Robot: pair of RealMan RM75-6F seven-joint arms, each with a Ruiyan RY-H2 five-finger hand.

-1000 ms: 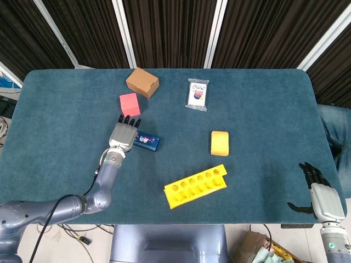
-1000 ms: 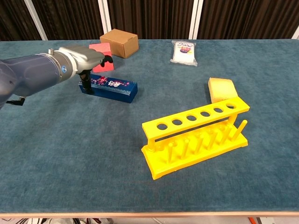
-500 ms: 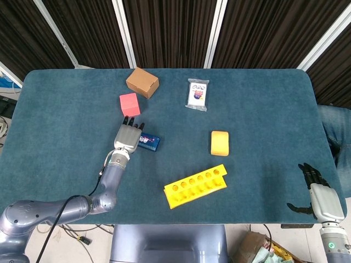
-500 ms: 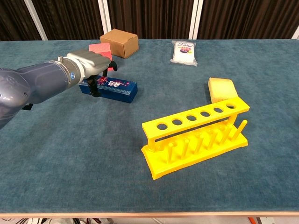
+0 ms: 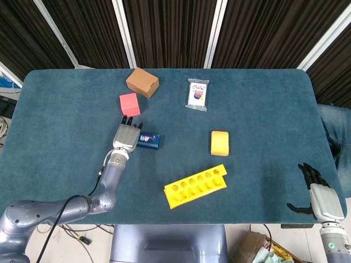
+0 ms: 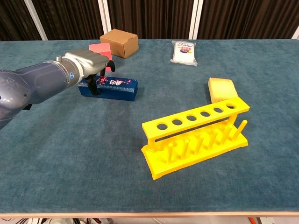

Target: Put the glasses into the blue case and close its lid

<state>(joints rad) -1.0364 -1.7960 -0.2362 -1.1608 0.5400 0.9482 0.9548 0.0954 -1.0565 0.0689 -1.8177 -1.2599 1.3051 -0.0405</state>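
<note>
The blue case (image 6: 111, 87), lying lid-up at about ten o'clock from the yellow rack (image 6: 195, 137), is touched at its left end by the left hand (image 5: 126, 137), no glasses being visible, while the right hand (image 5: 320, 198) hangs empty, fingers spread, so little is judged done.

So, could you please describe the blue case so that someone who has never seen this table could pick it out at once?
Start at the brown cardboard box near the table's far edge, then come toward the robot past the pink block. The blue case lies just beyond, under the left hand. It is the only dark blue, long, flat box, with colourful print on top.
</note>
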